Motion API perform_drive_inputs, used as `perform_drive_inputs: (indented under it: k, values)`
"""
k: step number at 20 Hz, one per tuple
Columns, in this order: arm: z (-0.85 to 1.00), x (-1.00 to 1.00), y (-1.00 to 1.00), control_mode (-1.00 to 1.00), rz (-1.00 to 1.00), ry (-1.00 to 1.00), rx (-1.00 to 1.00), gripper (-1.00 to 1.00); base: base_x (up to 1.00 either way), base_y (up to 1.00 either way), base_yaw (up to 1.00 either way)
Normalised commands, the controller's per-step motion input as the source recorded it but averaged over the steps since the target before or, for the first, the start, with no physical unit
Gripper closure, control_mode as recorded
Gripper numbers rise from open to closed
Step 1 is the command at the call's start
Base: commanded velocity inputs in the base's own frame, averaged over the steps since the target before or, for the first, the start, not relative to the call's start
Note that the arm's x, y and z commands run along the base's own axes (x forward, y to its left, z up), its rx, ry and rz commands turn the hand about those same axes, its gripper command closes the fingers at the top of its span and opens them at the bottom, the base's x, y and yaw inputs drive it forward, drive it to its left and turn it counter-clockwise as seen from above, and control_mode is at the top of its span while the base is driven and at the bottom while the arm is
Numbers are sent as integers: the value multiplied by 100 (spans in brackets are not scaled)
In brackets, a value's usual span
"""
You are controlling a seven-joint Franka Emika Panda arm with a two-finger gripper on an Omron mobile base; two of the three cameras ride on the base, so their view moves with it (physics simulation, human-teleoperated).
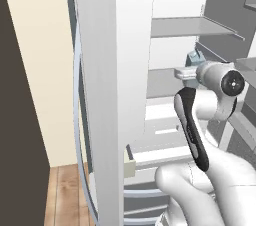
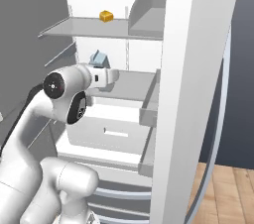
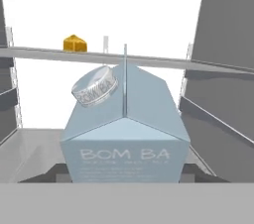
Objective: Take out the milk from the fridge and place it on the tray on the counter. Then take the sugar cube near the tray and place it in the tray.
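The milk [image 3: 126,134] is a pale blue-grey gabled carton with a round silver cap, standing upright on a grey shelf inside the open fridge [image 1: 100,95]. It sits right in front of the hand camera. My gripper [image 3: 126,174] has one dark fingertip [image 3: 58,172] at each lower side of the carton, and both tips lie against it. From the base, the carton's top [image 1: 193,58] [image 2: 99,59] peeks out just behind the white hand. The tray, counter and sugar cube are out of view.
A small orange-yellow block [image 2: 106,16] [image 3: 75,43] lies on the shelf above the milk. The thick white fridge door [image 2: 193,94] stands open on the right of the arm. White drawers [image 2: 114,129] sit below the milk's shelf, and door racks line the right side.
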Motion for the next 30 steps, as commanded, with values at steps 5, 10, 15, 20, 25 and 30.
perform_drive_inputs:
  k: [5, 10, 15, 20, 25, 30]
  values:
    - [23, -75, -1, -100, 0, -8, 0, 100, 0, 0, 0]
    - [47, -48, 0, -100, 0, 20, -6, 100, 0, 0, 0]
    - [46, -52, 0, -100, 0, 35, -9, 100, 0, 0, 0]
    - [4, -84, -1, -100, 2, 3, 0, 100, 0, 0, 0]
    - [-1, -69, -2, -100, 0, -10, 1, 100, 0, 0, 0]
    - [2, -44, 16, -100, 0, 3, 0, 100, 0, 0, 0]
